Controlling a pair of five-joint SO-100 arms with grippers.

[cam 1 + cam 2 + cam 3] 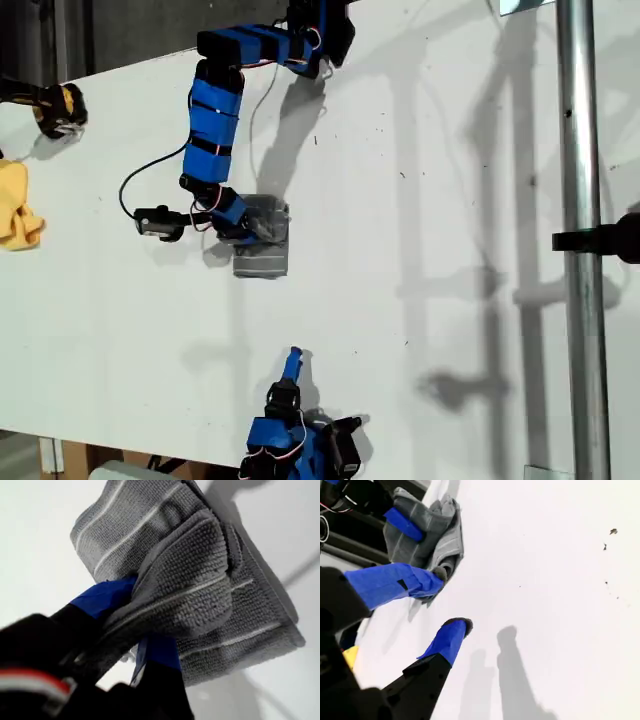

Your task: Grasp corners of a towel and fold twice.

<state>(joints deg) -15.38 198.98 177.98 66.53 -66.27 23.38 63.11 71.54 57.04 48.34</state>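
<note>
The grey, white-striped towel [264, 252] lies folded into a small thick bundle near the middle of the white table [420, 200]. My first gripper [247, 226] reaches down from the exterior view's top and is shut on a bunched fold of the towel [200, 580]; its blue fingers [102, 597] pinch the cloth. Which of the corners it holds is hidden in the folds. My second gripper [293, 358] stands open near the exterior view's bottom edge, apart from the towel [445, 540], with nothing between its blue fingertips [454, 630].
A plain yellow cloth [16, 205] lies at the exterior view's left edge, with a yellow-and-black object [60, 108] above it. A metal pole [585, 300] with a black clamp [600, 240] runs down the exterior view's right side. A black cable [135, 185] loops beside the first arm.
</note>
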